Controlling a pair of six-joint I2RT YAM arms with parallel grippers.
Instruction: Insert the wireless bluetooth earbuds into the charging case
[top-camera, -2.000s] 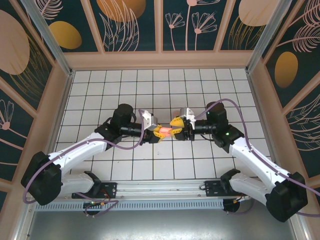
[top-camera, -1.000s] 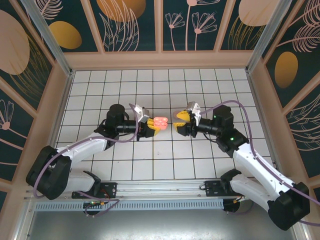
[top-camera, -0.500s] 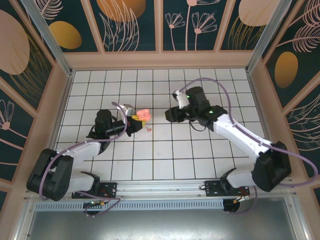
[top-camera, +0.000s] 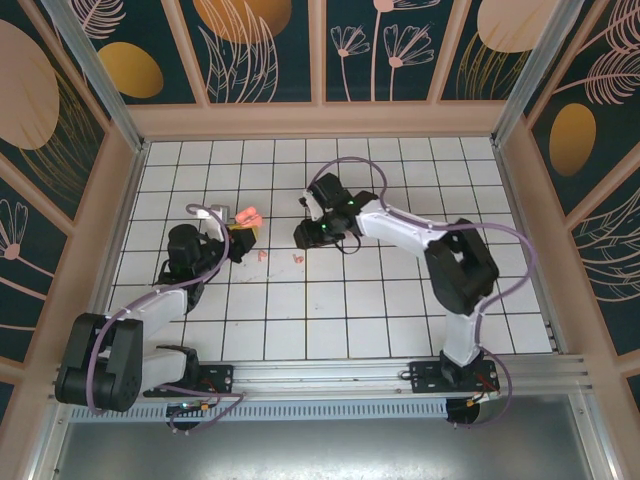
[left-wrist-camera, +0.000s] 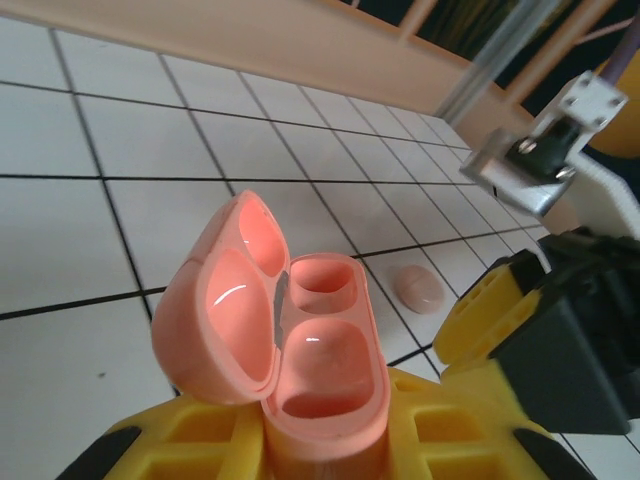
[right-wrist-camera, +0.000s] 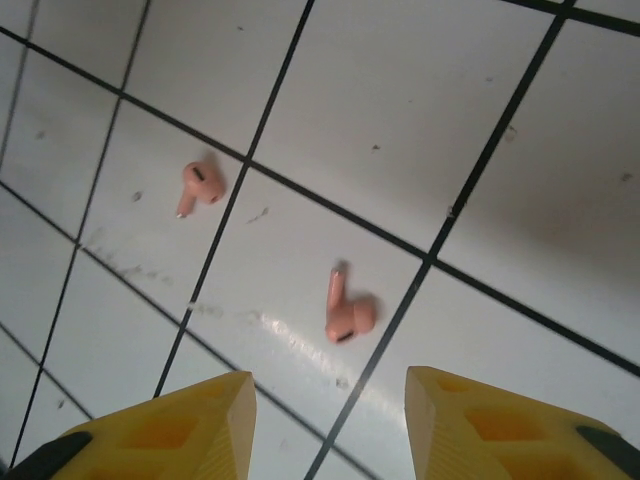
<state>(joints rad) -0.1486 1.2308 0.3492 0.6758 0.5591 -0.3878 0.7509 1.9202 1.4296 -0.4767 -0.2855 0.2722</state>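
Charging case (left-wrist-camera: 300, 350) is sitting upright in the left gripper (top-camera: 241, 230), whose yellow fingers (left-wrist-camera: 160, 445) are clenching its lower body. Its hinged lid is standing open, swung leftward in the left wrist view, and both wells are lying empty. In the top view the case is being held above the white tiled table (top-camera: 400, 300), left of centre.

Wireless bluetooth earbuds (right-wrist-camera: 345, 318) are lying loose on the tiles, apart from each other and outside the case. The first earbud (right-wrist-camera: 200, 185) is resting beside a dark grout line. The second earbud (right-wrist-camera: 345, 318) is resting in the adjoining tile, stem pointing away from the camera. In the top view both are lying between the two grippers.

Right gripper (right-wrist-camera: 330, 425) is hovering over the tiles with its jaws released and parted, grasping nothing. The second earbud is lying just beyond the gap between the yellow fingertips (right-wrist-camera: 165, 430). The right arm is reaching across toward the left gripper.
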